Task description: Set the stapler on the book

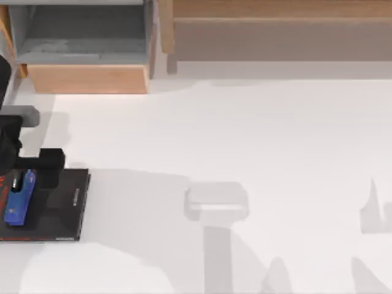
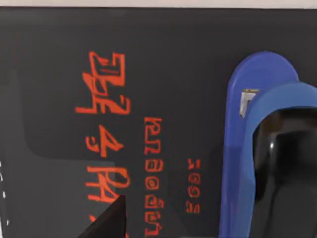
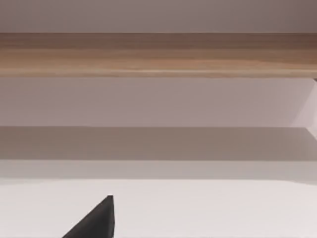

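The left gripper [image 1: 27, 184] hangs over the black book [image 1: 64, 211] at the table's left edge. The blue stapler [image 1: 19, 197] lies on the cover directly beneath it. Whether its fingers grip cannot be told. Release gently, then lift straight up.

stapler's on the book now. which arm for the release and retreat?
Left. Its tool is at the stapler, which lies on the book at the table's left edge. In the left wrist view a finger is to the left of the stapler.
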`<state>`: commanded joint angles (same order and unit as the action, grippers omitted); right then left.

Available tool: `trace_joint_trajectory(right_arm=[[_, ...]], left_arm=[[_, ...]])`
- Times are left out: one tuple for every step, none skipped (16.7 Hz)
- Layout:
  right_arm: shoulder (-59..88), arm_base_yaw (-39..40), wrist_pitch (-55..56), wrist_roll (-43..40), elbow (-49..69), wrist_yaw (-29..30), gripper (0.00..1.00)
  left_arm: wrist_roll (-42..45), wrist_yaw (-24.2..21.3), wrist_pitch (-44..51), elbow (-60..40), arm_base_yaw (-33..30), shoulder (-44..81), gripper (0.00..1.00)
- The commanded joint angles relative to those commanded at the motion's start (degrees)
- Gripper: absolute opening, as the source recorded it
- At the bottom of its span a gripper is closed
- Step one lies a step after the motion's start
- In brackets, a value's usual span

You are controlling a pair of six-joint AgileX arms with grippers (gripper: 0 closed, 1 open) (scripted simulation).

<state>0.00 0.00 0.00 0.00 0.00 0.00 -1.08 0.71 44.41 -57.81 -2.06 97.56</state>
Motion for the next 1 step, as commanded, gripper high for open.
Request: trace_joint_trajectory(right_arm=[[0.0, 0.0, 0.0, 0.0, 0.0, 0.0, 1.00]], left_arm=[[0.0, 0.0, 0.0, 0.0, 0.0, 0.0, 1.00]])
